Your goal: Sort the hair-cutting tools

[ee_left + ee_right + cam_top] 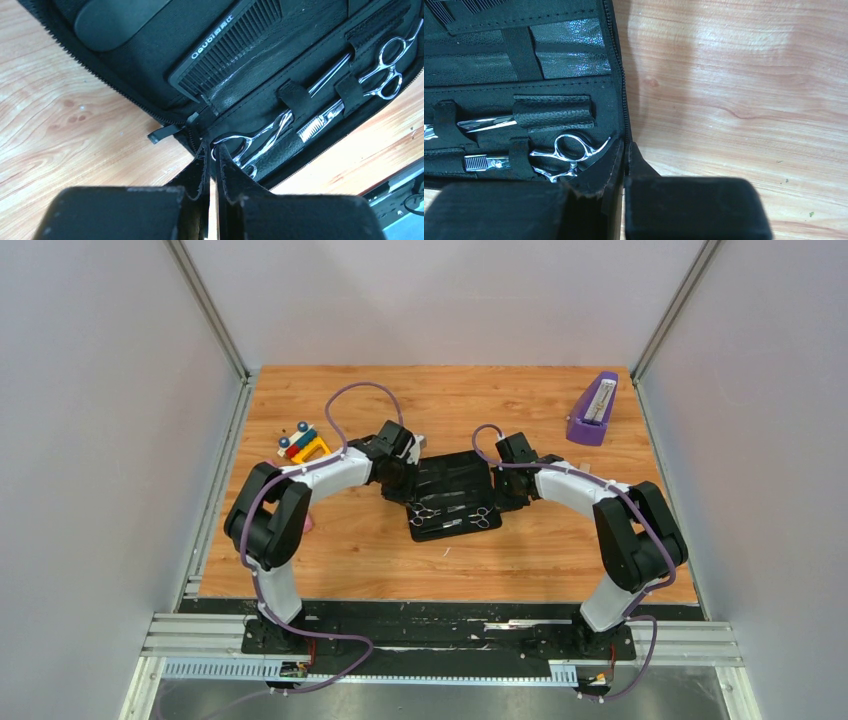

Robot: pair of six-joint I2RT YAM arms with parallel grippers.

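Note:
A black zip case (450,465) lies open at the table's middle. In the left wrist view a straight black comb (230,47) with white lettering is tucked in its upper half, a handled comb (120,20) above it. Two silver scissors (260,137) (385,70) sit under elastic straps in the lower half. My left gripper (212,150) (403,483) is shut on a scissor ring beside the case's rim. My right gripper (625,147) (503,498) is shut on the opposite zip edge (624,100), next to another scissor ring (569,152).
A purple wedge-shaped object (592,412) stands at the back right. A small colourful toy (303,443) lies at the left, behind my left arm, and something pink (312,523) peeks out beside that arm. Grey walls close in on both sides.

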